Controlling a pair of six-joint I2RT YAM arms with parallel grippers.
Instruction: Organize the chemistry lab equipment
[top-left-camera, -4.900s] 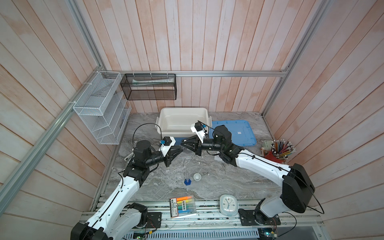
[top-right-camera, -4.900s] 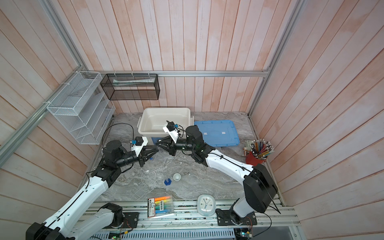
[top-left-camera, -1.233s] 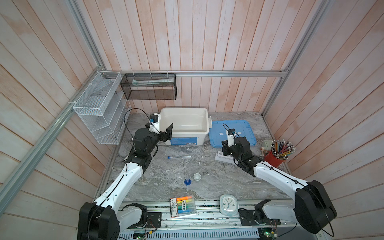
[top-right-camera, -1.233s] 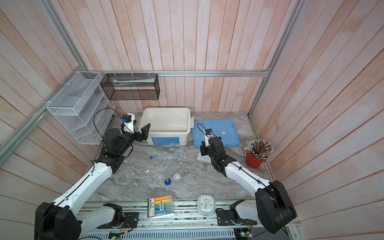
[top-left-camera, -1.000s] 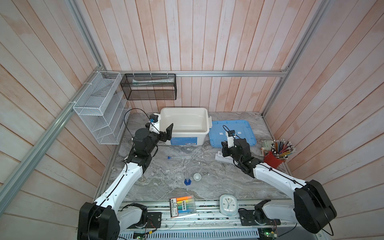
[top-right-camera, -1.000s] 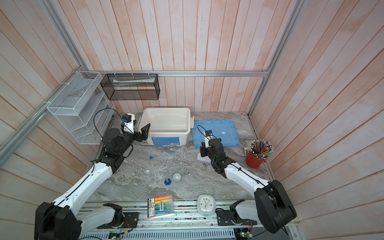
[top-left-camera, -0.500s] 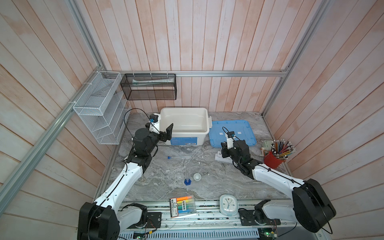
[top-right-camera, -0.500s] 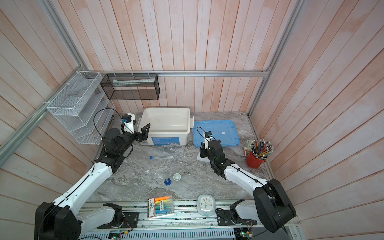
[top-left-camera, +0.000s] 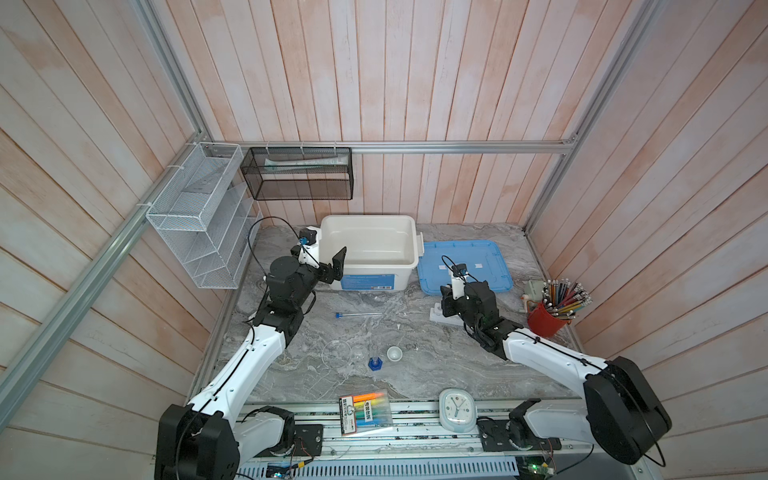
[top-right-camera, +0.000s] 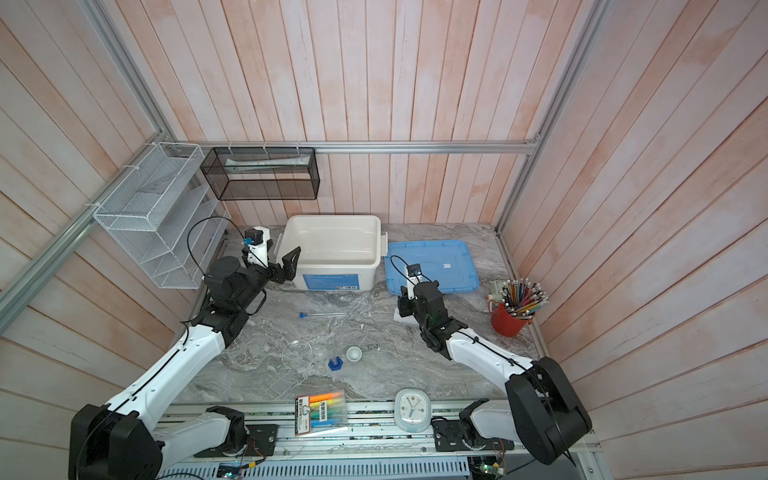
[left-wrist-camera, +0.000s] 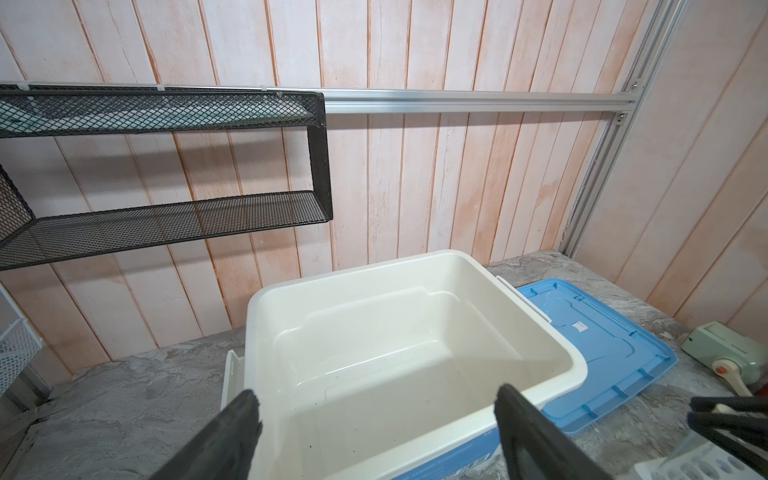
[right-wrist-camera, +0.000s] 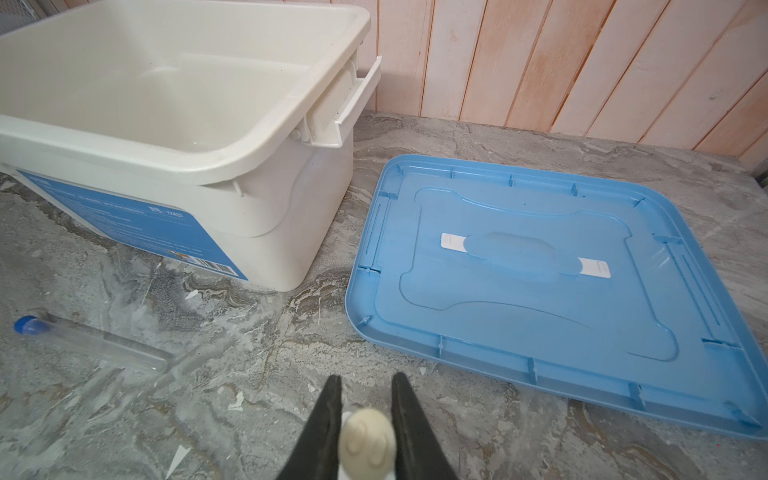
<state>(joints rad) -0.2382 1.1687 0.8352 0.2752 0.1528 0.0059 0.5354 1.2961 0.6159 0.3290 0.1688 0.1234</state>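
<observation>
Right wrist view: the right gripper (right-wrist-camera: 366, 388) has its two black fingers narrowly apart on either side of the white-capped tube (right-wrist-camera: 366, 436); whether they press the cap or stand just clear of it cannot be told.
White-capped tube: a rounded, cream-white cap seen end-on between the fingers, its body hidden below.
White rack (top-left-camera: 436, 318): on the marble table (top-left-camera: 415, 374) just beside the near edge of the blue lid (top-left-camera: 478, 257), mostly covered by the right gripper.
Blue-capped tube (top-left-camera: 358, 314): thin and clear, lying flat in front of the white bin (top-left-camera: 370, 266), well apart from both grippers.
Front group: clear round dish (top-left-camera: 334, 354), small clear beaker (top-left-camera: 357, 352), blue-based cylinder (top-left-camera: 375, 363) and tiny white bowl (top-left-camera: 394, 353), close together in a row.
Left gripper (top-left-camera: 328, 266): jaws spread wide, holding nothing, raised over the bin's near left corner.
</observation>
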